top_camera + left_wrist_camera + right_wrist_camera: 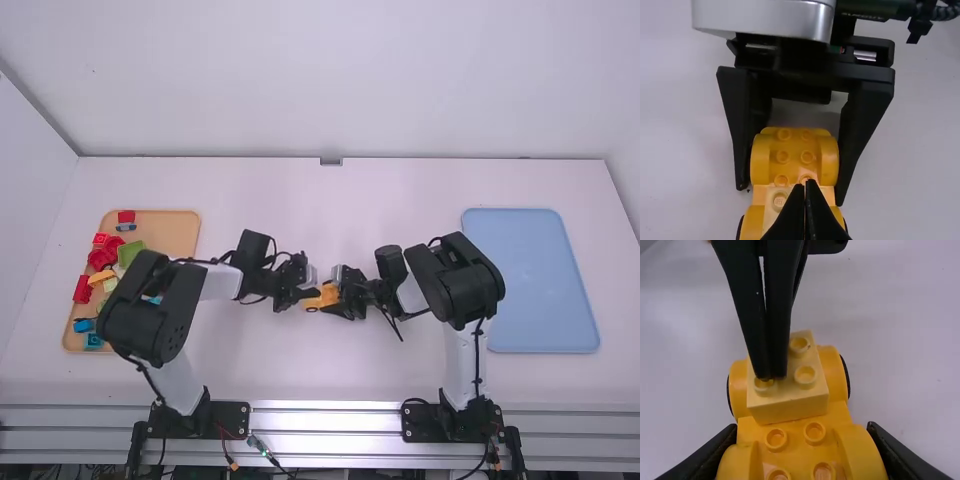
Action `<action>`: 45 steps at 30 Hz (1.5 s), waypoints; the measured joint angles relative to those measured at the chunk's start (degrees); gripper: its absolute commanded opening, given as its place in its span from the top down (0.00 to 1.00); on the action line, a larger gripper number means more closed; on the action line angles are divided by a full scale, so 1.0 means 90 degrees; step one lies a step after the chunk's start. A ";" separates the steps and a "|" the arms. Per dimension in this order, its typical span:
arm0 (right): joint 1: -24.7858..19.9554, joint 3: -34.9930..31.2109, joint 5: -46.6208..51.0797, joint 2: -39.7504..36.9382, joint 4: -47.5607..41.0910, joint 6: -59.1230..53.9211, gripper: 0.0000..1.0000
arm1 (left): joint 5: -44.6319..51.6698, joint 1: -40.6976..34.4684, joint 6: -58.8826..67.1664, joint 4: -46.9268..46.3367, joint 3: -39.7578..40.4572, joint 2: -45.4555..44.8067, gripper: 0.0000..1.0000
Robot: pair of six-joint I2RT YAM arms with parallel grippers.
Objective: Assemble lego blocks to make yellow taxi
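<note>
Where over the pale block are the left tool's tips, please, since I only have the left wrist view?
Observer: The right wrist view shows the left tool with its tips partly covering a corner stud of the pale block, in the row nearer the right tool. I can't tell whether they press on it.
Operator: Thank you; and where would I find the loose blocks, please?
Observer: In the high view, they lie in the orange tray, at the table's left side.
</note>
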 measured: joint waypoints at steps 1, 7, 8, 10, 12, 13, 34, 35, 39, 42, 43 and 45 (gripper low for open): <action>0.0000 0.0000 -0.0002 0.0002 0.0000 -0.0002 0.51 | -0.0005 0.0000 -0.0109 0.0272 -0.0129 -0.0022 0.98; 0.0000 0.0000 0.0015 0.0000 -0.0005 -0.0007 0.51 | -0.0027 0.0000 -0.0413 0.0743 -0.0345 -0.0044 0.98; 0.0000 0.0000 0.0017 0.0000 0.0002 0.0000 0.51 | -0.0049 0.0000 -0.0459 0.0721 -0.0345 -0.0068 0.98; 0.0000 0.0000 0.0017 0.0002 -0.0005 0.0002 0.51 | -0.0102 0.0000 -0.0491 0.0680 -0.0345 -0.0109 0.98; 0.0002 0.0019 0.0017 0.0002 -0.0032 0.0002 0.51 | -0.0194 -0.0007 -0.0503 0.0607 -0.0347 -0.0175 0.98; 0.0002 0.0032 0.0019 0.0000 -0.0036 0.0010 0.51 | -0.0248 -0.0010 -0.0520 0.0583 -0.0347 -0.0214 0.98; 0.0005 0.0066 0.0083 0.0000 -0.0005 0.0138 0.51 | -0.1399 -0.0005 -0.0410 -0.0109 -0.0318 -0.0797 0.98; 0.0005 0.0066 0.0085 0.0000 -0.0005 0.0141 0.51 | -0.1392 -0.0005 -0.0413 -0.0097 -0.0304 -0.0770 0.98; -0.0036 0.0066 0.0092 0.0000 0.0000 0.0117 0.51 | -0.1338 -0.0005 -0.0413 -0.0007 -0.0233 -0.0631 0.98; -0.0063 0.0066 0.0095 0.0000 -0.0002 0.0092 0.51 | -0.1270 0.0012 -0.0410 0.0000 -0.0172 -0.0544 0.98; -0.0063 0.0066 0.0097 0.0000 -0.0005 0.0095 0.51 | -0.1246 0.0022 -0.0401 0.0010 -0.0158 -0.0522 0.98; -0.0063 0.0066 0.0092 0.0002 -0.0002 0.0092 0.51 | -0.1219 0.0032 -0.0393 0.0005 -0.0153 -0.0510 0.98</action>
